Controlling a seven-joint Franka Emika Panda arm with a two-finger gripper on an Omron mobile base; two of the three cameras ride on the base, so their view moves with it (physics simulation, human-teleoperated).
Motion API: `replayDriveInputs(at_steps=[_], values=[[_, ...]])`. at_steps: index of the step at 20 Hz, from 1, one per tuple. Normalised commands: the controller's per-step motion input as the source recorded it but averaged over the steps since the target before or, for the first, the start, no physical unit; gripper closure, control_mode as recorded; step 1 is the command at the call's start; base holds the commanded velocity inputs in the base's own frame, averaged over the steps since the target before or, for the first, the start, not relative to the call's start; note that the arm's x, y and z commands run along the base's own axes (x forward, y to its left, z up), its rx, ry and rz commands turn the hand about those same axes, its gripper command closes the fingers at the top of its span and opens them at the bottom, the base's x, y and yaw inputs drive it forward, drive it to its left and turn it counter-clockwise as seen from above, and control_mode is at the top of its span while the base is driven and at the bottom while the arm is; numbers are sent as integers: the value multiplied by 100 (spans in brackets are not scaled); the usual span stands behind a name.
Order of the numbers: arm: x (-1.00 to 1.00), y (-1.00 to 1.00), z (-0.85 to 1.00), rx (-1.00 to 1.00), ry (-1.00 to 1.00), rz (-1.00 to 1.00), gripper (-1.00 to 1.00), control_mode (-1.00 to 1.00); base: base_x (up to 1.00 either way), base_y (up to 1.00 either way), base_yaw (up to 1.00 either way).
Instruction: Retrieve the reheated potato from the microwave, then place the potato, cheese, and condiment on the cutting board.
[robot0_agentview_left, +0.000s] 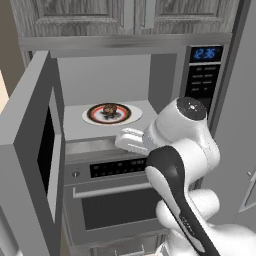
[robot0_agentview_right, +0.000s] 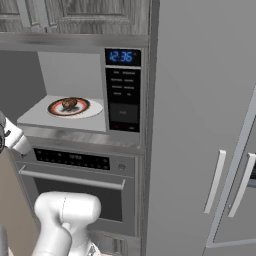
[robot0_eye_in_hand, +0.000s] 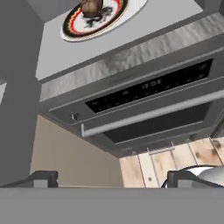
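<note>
The potato (robot0_agentview_left: 110, 109) sits on a plate (robot0_agentview_left: 131, 116) inside the open microwave (robot0_agentview_left: 205, 75); the gripper (robot0_eye_in_hand: 111, 178) hangs just outside its front edge, jaws wide apart, holding nothing

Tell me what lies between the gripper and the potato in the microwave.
In the hand view, the open gripper looks past the oven's bar handle, its control panel and the microwave's steel sill up to the potato on its plate.

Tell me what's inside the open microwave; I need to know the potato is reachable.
Inside the microwave a plate sits on the floor, with the potato on it, uncovered. The plate's middle beneath the potato is hidden.
</note>
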Motion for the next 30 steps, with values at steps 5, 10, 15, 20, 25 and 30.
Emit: replayDriveInputs(at_steps=[5,10,15,20,25,30], values=[[25,-29,0,-32,-27,0,-100,-100,0,0,0],[30,-28,7,-18,-6,1,-100,-100,0,0,0],[36,-27,5,-2,-9,15,-100,-100,0,0,0],[53,-10,1,0,-12,22,-100,-100,0,0,0],[70,0,2,0,-9,10,-100,-100,0,0,0],[67,13,17,0,-2,1,-100,-100,0,0,0]])
